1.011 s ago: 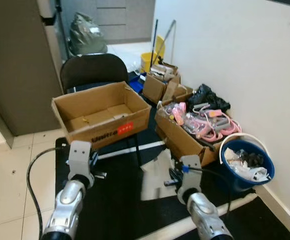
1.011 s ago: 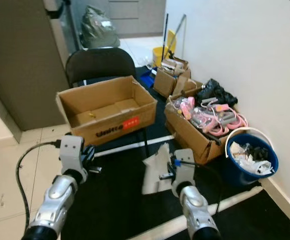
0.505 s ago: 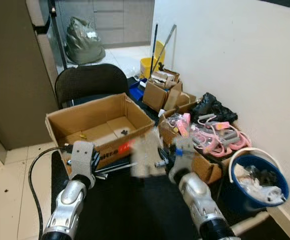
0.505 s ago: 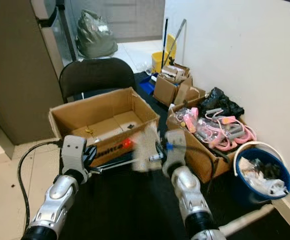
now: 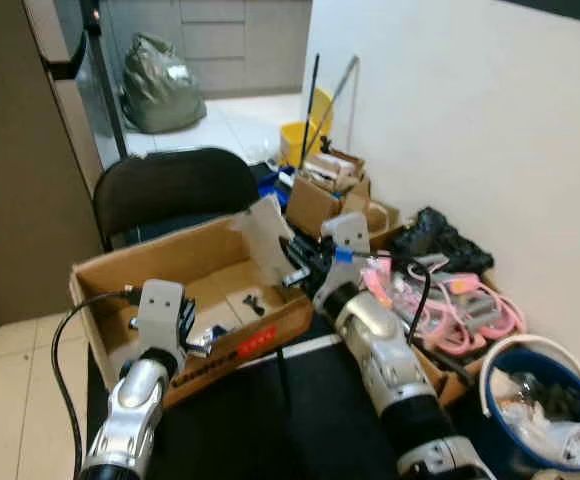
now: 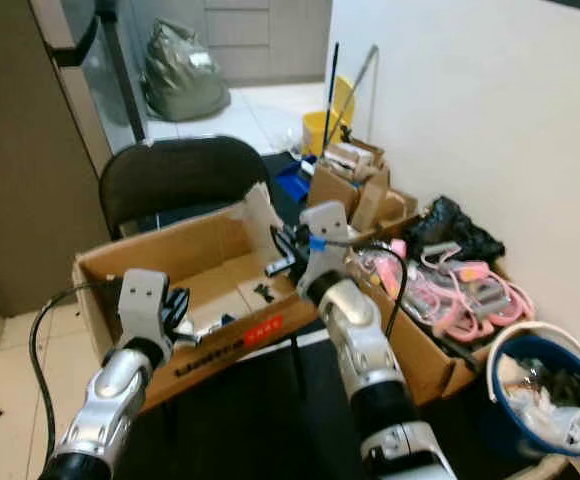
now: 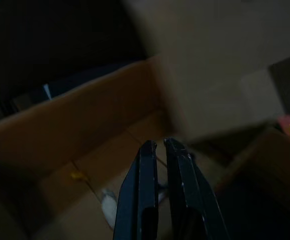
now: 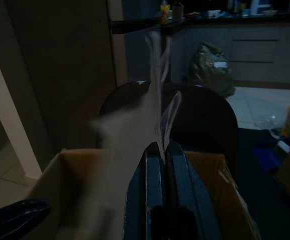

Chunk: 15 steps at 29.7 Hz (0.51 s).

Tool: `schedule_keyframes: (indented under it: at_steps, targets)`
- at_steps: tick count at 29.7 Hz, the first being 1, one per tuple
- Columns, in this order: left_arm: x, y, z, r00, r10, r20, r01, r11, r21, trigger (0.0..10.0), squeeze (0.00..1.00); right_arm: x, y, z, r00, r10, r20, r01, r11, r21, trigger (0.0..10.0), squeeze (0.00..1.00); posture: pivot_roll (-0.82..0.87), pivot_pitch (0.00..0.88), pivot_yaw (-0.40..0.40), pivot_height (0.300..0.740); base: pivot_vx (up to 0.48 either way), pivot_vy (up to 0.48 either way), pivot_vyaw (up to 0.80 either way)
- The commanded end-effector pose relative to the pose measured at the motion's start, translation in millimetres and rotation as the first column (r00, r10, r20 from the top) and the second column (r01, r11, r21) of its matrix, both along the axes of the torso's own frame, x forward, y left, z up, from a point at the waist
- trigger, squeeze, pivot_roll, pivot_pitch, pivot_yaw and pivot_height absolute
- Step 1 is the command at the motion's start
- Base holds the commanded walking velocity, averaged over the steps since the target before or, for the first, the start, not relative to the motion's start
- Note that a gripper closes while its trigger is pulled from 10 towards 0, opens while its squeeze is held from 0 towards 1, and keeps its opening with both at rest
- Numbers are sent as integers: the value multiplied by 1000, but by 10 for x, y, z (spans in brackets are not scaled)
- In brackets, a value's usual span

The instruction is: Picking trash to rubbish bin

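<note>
We hold the paper [image 5: 263,238] over the box [image 5: 120,268], pinched in our right gripper [image 5: 292,262] with fingers closed. At nine o'clock our left gripper [image 7: 160,150] hovers nearly closed, empty. Next, we judge, release.

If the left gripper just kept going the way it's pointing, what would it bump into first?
Probably the inside floor of the cardboard box. The left gripper points down into it, fingers shut, toward small scraps on the bottom. Depth is hard to judge.
</note>
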<state>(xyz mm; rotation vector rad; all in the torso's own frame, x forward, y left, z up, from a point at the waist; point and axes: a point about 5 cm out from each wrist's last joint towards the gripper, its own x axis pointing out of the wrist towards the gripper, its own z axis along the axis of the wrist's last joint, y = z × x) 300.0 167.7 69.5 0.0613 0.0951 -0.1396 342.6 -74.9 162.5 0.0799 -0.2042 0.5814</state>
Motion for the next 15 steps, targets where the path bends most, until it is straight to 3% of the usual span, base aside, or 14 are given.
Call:
schedule_keyframes:
  at_steps: [1, 8, 15]
  targets:
    - [-11, -15, -16, 1000, -1, -8, 1, 1000, 7, 10000, 0, 2, -7, -37, 1000, -1, -18, 0, 1000, -18, 10000, 0, 32, 44, -19, 740, 480, 0, 0]
    - [-45, 19, -30, 1000, 13, -10, -13, 1000, 11, 10000, 0, -16, -16, -115, 999, -19, -47, 17, 999, -34, 10000, 0, 37, 47, -24, 740, 466, 0, 0]
    - [-63, 4, -23, 1000, -4, 4, 4, 1000, 26, 10000, 0, -25, -48, -151, 997, -34, -62, 32, 999, -36, 10000, 0, 39, 46, -24, 740, 0, 0, 0]
